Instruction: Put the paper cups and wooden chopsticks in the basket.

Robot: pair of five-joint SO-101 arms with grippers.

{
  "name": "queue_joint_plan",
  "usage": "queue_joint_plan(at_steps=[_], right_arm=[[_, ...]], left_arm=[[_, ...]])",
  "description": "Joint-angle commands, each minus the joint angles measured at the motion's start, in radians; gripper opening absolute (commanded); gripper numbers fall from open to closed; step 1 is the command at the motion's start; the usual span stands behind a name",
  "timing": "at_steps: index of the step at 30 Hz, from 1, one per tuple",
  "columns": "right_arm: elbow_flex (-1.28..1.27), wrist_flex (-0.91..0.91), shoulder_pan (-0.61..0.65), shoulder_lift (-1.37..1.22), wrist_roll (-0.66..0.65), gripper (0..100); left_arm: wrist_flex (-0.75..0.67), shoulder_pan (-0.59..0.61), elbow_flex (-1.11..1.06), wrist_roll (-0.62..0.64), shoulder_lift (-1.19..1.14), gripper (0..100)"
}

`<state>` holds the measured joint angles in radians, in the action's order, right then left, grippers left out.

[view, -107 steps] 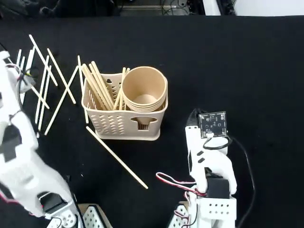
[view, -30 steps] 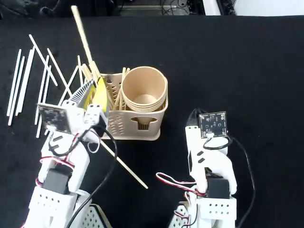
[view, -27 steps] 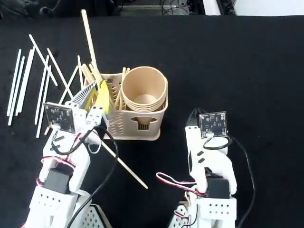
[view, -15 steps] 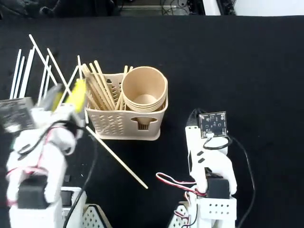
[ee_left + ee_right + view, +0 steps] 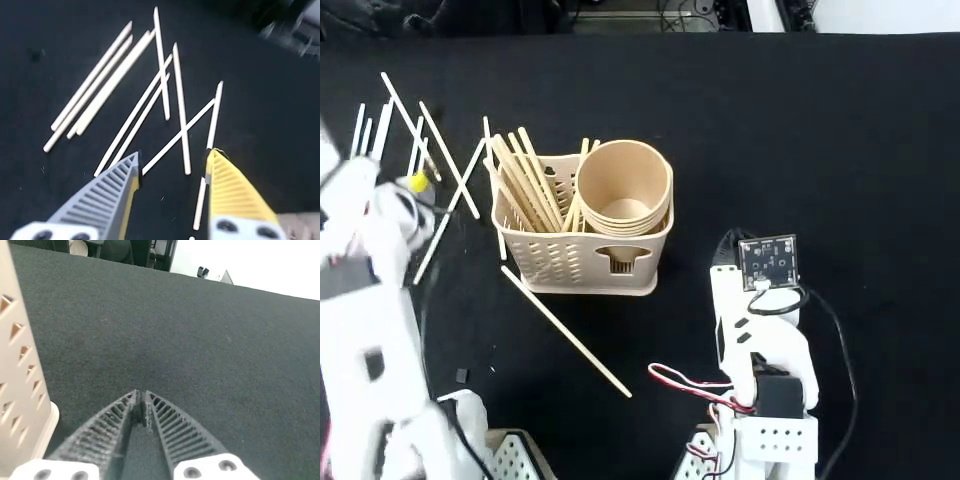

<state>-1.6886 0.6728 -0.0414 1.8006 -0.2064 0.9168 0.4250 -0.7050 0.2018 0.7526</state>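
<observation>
Left end effector [image 5: 173,153] swung from basket [image 5: 570,265] to chopsticks [image 5: 181,110].

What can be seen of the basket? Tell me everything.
The basket is a cream, plastic-looking rectangular tub with perforated walls and a handle slot in its near side. It stands upright on the black table. In the high view, a stack of paper cups fills its right part and wooden chopsticks lean in its left. A loose chopstick lies by its near-left corner.
</observation>
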Motion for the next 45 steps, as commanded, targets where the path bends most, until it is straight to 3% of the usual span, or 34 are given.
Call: queue_joint_plan(at_steps=[1, 12, 22, 28, 30, 34, 39, 45], right_arm=[[0.004, 0.003, 0.009, 0.067, -0.005, 1.5], [0.004, 0.003, 0.009, 0.067, -0.005, 1.5], [0.004, 0.003, 0.008, 0.067, -0.005, 1.5], [0.004, 0.021, 0.011, 0.070, -0.074, 1.3], [0.004, 0.026, 0.011, 0.070, -0.077, 1.5], [0.004, 0.028, 0.011, 0.070, -0.077, 1.5], [0.004, 0.028, 0.011, 0.070, -0.077, 1.5], [0.004, 0.028, 0.011, 0.070, -0.077, 1.5]], left_arm=[[0.040, 0.007, 0.286, 0.018, -0.382, 22], [0.273, -0.058, 1.079, 0.020, -1.212, 22], [0.427, -0.059, 1.856, 0.193, -1.843, 22], [0.620, -0.039, 2.246, 0.219, -2.084, 21], [0.692, -0.045, 2.353, 0.221, -2.127, 16], [0.738, -0.056, 2.362, 0.219, -2.139, 2], [0.847, -0.058, 2.373, 0.218, -2.061, 3], [0.848, -0.074, 2.221, 0.163, -1.841, 3]])
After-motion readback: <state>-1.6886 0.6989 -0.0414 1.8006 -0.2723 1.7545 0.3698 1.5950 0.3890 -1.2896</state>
